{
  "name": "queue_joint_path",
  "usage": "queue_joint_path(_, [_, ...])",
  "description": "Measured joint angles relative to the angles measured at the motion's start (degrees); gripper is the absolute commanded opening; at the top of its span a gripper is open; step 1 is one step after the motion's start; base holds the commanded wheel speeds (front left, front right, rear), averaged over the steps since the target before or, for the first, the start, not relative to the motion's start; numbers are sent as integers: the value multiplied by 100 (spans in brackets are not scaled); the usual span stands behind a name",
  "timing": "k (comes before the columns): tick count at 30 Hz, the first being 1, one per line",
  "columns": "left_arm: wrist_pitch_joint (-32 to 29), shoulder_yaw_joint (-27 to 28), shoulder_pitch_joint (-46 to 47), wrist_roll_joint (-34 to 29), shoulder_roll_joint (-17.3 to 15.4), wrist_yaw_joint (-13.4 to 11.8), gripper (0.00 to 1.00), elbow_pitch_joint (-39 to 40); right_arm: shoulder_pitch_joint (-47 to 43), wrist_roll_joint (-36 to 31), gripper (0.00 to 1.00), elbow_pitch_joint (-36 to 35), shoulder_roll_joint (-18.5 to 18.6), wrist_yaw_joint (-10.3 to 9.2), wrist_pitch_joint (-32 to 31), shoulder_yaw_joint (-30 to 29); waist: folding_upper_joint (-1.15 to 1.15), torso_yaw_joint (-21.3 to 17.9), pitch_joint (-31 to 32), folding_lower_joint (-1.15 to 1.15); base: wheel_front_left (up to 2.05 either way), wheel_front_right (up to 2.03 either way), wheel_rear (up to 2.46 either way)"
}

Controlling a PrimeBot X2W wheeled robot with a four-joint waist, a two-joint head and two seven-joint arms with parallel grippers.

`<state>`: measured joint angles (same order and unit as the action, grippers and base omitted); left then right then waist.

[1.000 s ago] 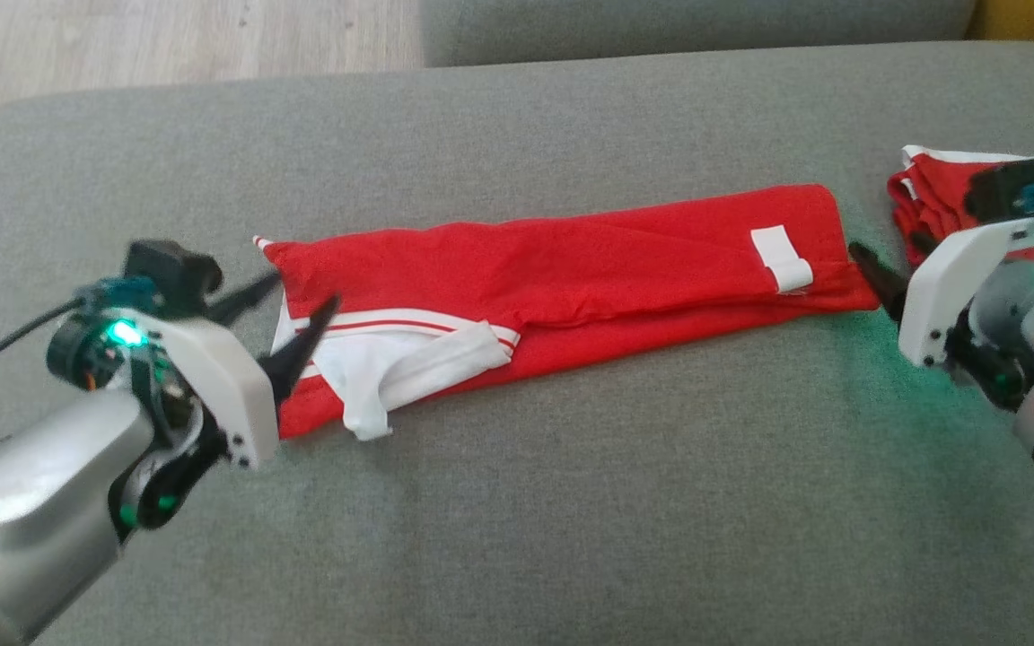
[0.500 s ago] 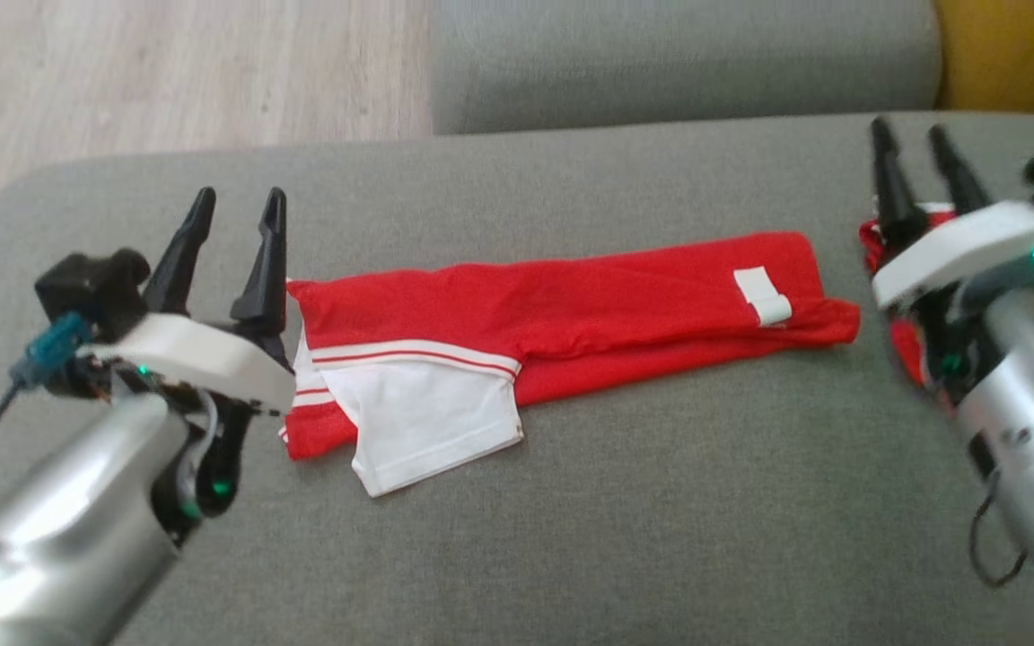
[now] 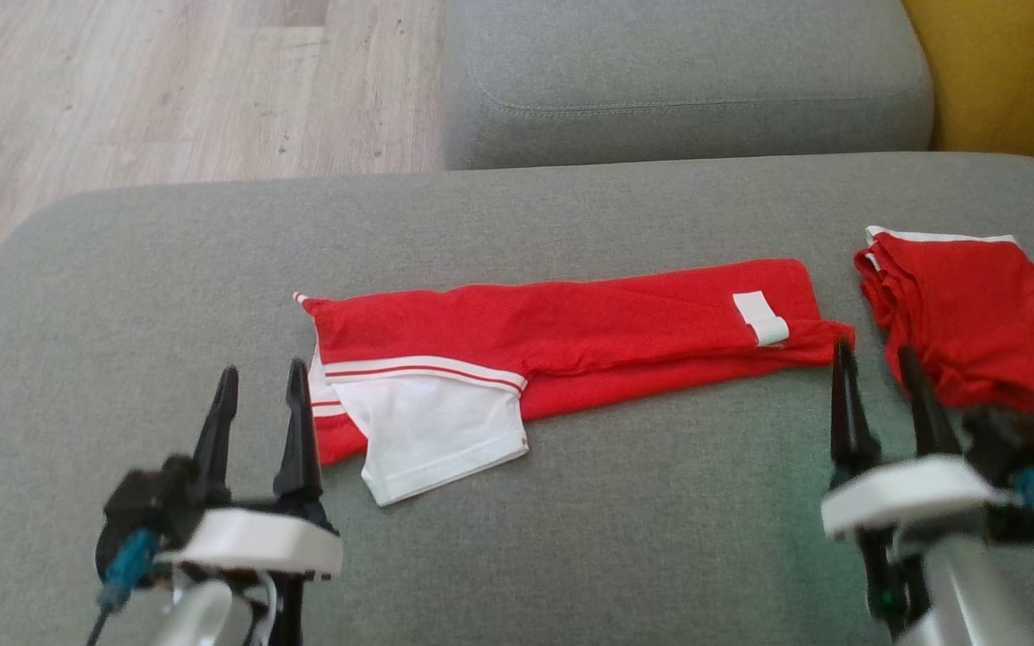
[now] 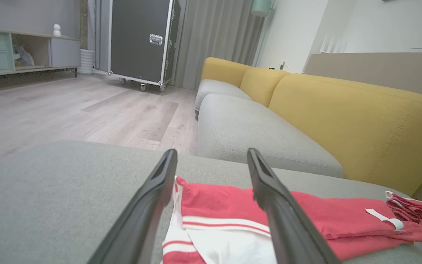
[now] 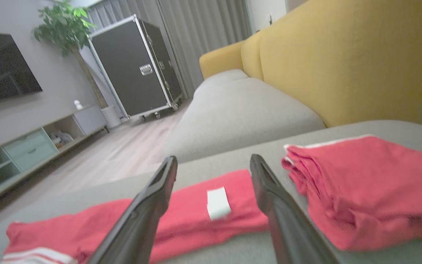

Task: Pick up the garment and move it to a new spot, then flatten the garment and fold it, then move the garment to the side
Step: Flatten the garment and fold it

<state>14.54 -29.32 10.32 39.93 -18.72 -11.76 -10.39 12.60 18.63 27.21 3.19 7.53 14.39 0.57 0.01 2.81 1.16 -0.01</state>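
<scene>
The garment [image 3: 571,345] is red with white trim, folded into a long strip across the grey cushion [image 3: 571,538]; a white panel sticks out at its left end and a white tag sits near its right end. It also appears in the left wrist view [image 4: 225,216] and the right wrist view [image 5: 196,216]. My left gripper [image 3: 258,381] stands open just left of and nearer than the strip's left end, holding nothing. My right gripper [image 3: 876,359] is open too, empty, just nearer than the strip's right end.
A second red garment [image 3: 966,314] lies folded at the cushion's right. Behind are another grey seat cushion [image 3: 679,81] and a yellow sofa back [image 3: 1011,72]. Wooden floor [image 3: 122,90] lies beyond the left edge, with a black wheeled case [image 4: 141,40] further off.
Both arms have drawn back from the strip's ends toward me, fingers now pointing away, open and empty. The white panel has settled flat. The camera has tilted, showing more of the far cushion.
</scene>
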Motion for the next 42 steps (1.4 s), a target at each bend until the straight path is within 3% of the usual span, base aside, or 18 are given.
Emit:
queue_joint_path(4, [0, 609, -430, -463, 485, 304, 100, -76, -560, -174, 100, -163, -24, 0, 0, -56, 0, 11, -25, 0, 0, 0, 0])
queue_joint_path(8, [0, 983, -516, -866, 757, 691, 100, -240, -561, -85, 100, -248, -34, 0, 0, -31, 0, 31, -85, 1, 0, 0, 0])
queue_joint_path(9, [0, 1135, -515, -1025, 866, 849, 100, -281, -533, -154, 100, -243, -35, 0, 0, -19, 0, 53, -134, 1, 0, 0, 0])
queue_joint_path(14, [0, 1372, -447, -1339, 1094, 1149, 100, -417, -153, -515, 100, 137, -43, 0, -14, -70, 0, 141, -331, 1, 0, 0, 0])
queue_joint_path(18, [0, 1501, -312, -1511, 1236, 1358, 100, -509, 436, -728, 100, 622, -44, 0, -221, -493, 0, 232, -522, 2, 0, 0, 0])
queue_joint_path(28, [0, 1616, 26, -1793, 1470, 1640, 100, -691, 1738, -1016, 100, 2576, -37, 0, -790, -1915, 0, 548, -895, 2, 0, 0, 0])
queue_joint_path(39, [0, 1758, 234, -2006, 1556, 1774, 100, -712, 2497, -1613, 100, 3850, -11, 0, -557, -2383, 0, 662, -1167, 2, 0, 0, 0])
queue_joint_path(40, [0, 1766, 245, -2041, 1558, 1784, 100, -711, 2544, -1623, 84, 3920, -9, 0, -536, -2417, 0, 661, -1182, 2, 0, 0, 0])
queue_joint_path(41, [0, 1767, 247, -2061, 1560, 1786, 100, -712, 2584, -1635, 33, 3989, -1, 0, -504, -2443, 0, 659, -1194, 2, 0, 0, 0])
queue_joint_path(42, [0, 1772, 247, -2080, 1562, 1789, 100, -716, 2616, -1664, 0, 4051, 9, 0, -474, -2463, -1, 653, -1202, 1, 0, 0, 0])
